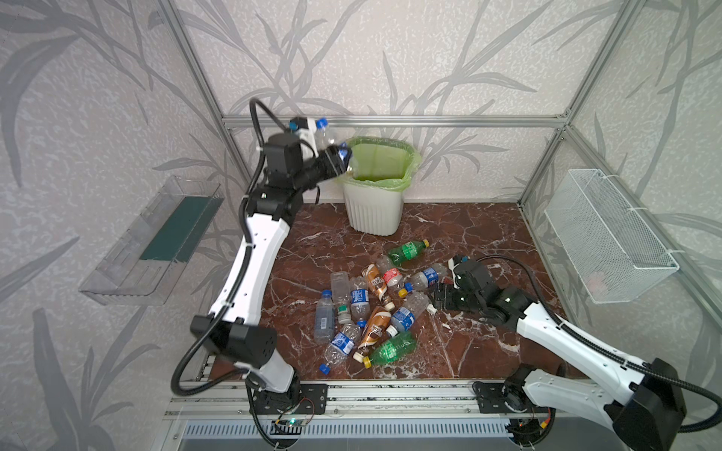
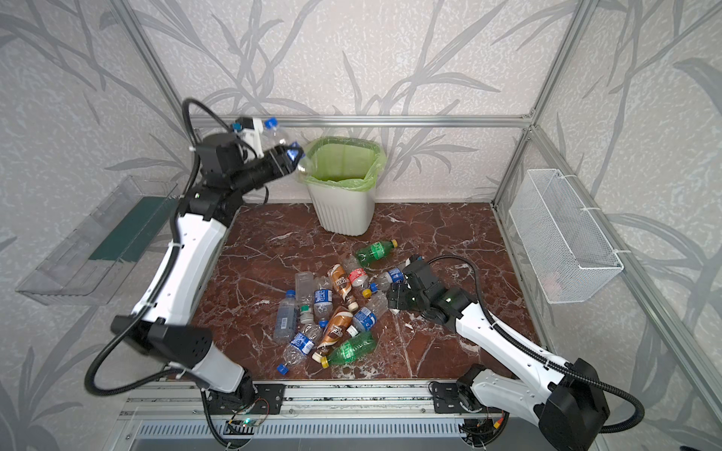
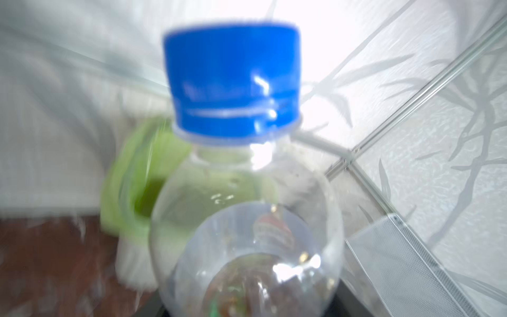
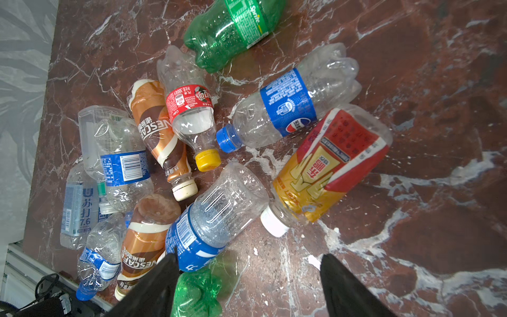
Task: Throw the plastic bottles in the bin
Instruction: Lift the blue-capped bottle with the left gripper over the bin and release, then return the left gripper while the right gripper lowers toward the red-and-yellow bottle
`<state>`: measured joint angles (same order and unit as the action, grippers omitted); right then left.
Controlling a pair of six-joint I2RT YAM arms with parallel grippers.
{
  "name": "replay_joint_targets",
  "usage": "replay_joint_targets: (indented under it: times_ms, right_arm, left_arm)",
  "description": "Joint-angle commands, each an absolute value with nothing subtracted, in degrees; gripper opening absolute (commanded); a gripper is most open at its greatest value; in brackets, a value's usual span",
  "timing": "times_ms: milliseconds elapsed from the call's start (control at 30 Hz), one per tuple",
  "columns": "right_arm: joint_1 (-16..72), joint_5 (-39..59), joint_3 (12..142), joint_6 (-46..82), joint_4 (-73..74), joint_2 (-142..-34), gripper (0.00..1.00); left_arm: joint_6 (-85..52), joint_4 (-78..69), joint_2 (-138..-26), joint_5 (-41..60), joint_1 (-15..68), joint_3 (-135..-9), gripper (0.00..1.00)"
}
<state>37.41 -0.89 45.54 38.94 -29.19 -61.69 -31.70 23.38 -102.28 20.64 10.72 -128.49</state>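
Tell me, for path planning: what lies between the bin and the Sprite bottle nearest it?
Only bare marble tabletop separates bin and Sprite bottle, in both top views.

Scattered bottles (image 1: 375, 332) before green-lined bin (image 1: 373, 213)

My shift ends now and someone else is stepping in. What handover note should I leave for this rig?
Left hand: raised at the rim of the bin, with a clear blue-capped bottle in it; I cannot tell whether it is gripped or already let go.
Right hand: open, empty, low over the pile.
Done: no bottle shows in the visible part of the bin.
Left: drop this bottle in, then clear the pile off the table.
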Motion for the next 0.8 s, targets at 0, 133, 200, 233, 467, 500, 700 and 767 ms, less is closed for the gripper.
replay_joint_targets:
  times_ms: [0,133,200,233,467,500,700,767]
  right_arm:
    - [37.05,-1.95,46.98,38.81,-32.25,-59.24,0.81]
    - [36.96,-2.76,46.67,39.89,-33.95,-56.48,0.82]
    - [36.94,-3.33,46.66,40.26,-34.68,-55.04,0.82]
    - [36.96,-3.49,46.76,40.42,-34.87,-54.62,0.82]
    - [36.93,-3.78,46.96,41.04,-36.06,-53.36,0.82]
    - [36.92,-3.65,46.72,41.19,-36.05,-53.35,0.82]
    - [36.92,-1.85,45.01,44.25,-35.22,-54.79,0.82]
    - [36.99,-1.47,44.37,45.77,-34.59,-55.27,0.82]
  left_arm:
    - [-35.78,34.9,-124.68,18.7,9.89,-165.71,0.77]
    - [-36.66,33.46,-125.76,20.81,11.41,-168.69,0.99]
    - [-31.58,32.75,-117.75,19.52,13.0,-160.36,0.99]
    - [-30.84,31.47,-114.15,19.31,13.04,-155.72,0.99]
    - [-26.36,35.23,-91.44,18.15,12.73,-125.67,0.98]
    - [-27.27,31.93,-86.46,17.7,12.72,-117.03,0.98]
    - [-29.6,29.19,-68.04,13.2,12.68,-87.9,0.96]
    - [-29.83,30.4,-64.32,12.59,12.57,-81.66,0.96]
